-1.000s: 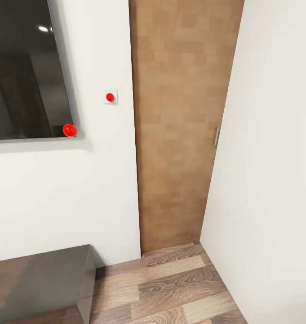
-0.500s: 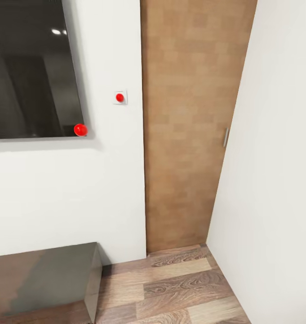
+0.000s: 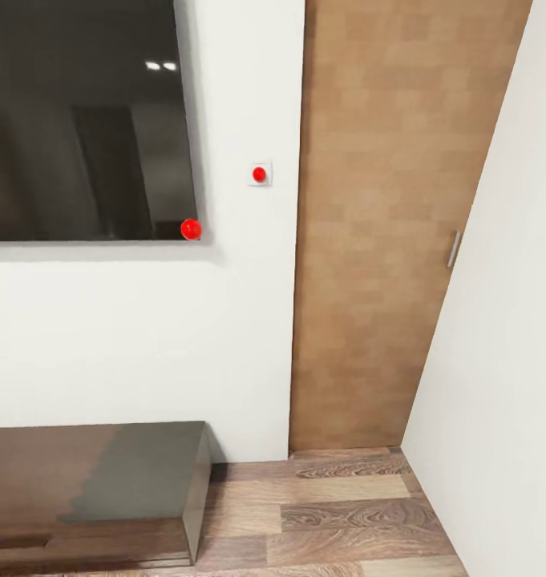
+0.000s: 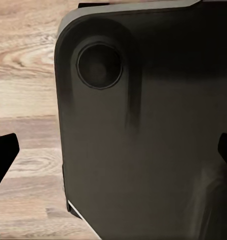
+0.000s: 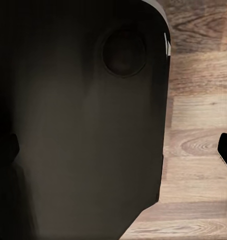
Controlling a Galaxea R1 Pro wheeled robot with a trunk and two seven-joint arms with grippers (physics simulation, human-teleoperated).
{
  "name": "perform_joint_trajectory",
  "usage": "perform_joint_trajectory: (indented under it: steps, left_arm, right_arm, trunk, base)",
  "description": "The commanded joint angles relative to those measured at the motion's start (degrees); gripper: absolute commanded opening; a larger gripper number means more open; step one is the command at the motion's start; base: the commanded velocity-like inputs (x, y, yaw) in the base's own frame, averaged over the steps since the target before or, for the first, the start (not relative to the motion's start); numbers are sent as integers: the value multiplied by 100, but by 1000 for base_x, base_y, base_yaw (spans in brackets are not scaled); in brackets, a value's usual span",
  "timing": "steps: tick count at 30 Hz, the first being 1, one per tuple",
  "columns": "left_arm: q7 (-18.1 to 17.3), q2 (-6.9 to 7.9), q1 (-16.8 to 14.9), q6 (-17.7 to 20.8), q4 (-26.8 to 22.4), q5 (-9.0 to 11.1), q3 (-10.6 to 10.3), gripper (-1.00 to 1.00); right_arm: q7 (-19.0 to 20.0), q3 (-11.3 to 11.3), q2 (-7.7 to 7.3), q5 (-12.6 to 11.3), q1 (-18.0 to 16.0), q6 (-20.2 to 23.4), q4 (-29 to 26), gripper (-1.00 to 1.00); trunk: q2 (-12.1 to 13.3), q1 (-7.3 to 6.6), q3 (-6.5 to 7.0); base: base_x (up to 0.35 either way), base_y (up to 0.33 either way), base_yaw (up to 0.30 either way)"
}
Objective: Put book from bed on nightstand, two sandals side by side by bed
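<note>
While the robot faces a corner of white wall [image 3: 128, 336] and a wooden door [image 3: 385, 240], none of the book, bed, nightstands or sandals can be placed from here, so which way they lie from either end effector, and which arm is nearer, cannot be told. A dark glossy panel [image 3: 80, 120] hangs on the wall, a red ball [image 3: 191, 229] at its lower corner and a red-buttoned switch [image 3: 260, 174] beside the door. A long low cabinet [image 3: 104, 489] stands against the wall on the plank floor [image 3: 345, 513]. Both wrist cameras look down past the robot's dark body [image 4: 143, 125] to the floor; whether the end effectors are wide or narrow cannot be told. Judged from this, the robot must turn toward the bed before any pick
</note>
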Motion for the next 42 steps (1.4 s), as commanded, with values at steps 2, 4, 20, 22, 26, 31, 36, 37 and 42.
perform_joint_trajectory:
  steps: [2,4,20,22,26,31,36,37,42]
  left_arm:
    - [-4,0,-2,4,-6,0,1,100]
    - [-4,0,-3,4,-6,0,2,100]
    - [5,1,1,4,-13,0,2,100]
    - [5,0,0,4,-14,0,2,100]
    - [5,0,1,4,-15,0,2,100]
    - [5,0,-1,4,-9,0,2,100]
    - [5,0,0,2,-6,0,2,100]
    - [5,0,-1,1,-6,0,2,100]
    - [5,0,0,2,-13,0,2,100]
  right_arm:
    - [1,-2,-1,-2,-3,1,1,100]
    - [1,0,-1,2,-3,1,-5,100]
    - [1,-4,-1,-2,-3,-8,2,100]
    - [1,-4,-1,-2,-3,-3,2,100]
    - [1,-4,-1,-2,-3,-4,0,100]
    - [2,-4,-1,-2,-3,-3,1,100]
    - [2,-4,-1,-2,-3,-5,2,100]
    - [4,-4,-1,-2,-3,-4,2,100]
    - [5,-4,-1,-2,-3,-4,2,100]
  trunk:
    - [-3,0,-5]
    - [-3,0,-5]
    - [-3,0,-5]
    - [-3,0,-5]
    - [-3,0,-5]
    - [-3,0,-5]
    - [-3,0,-5]
    - [-3,0,-5]
    - [-3,0,-5]
  base:
    - [0,0,291]
    - [0,0,291]
    - [0,0,291]
    - [0,0,291]
    - [0,0,291]
    - [0,0,291]
    - [0,0,291]
    - [0,0,291]
    - [0,0,291]
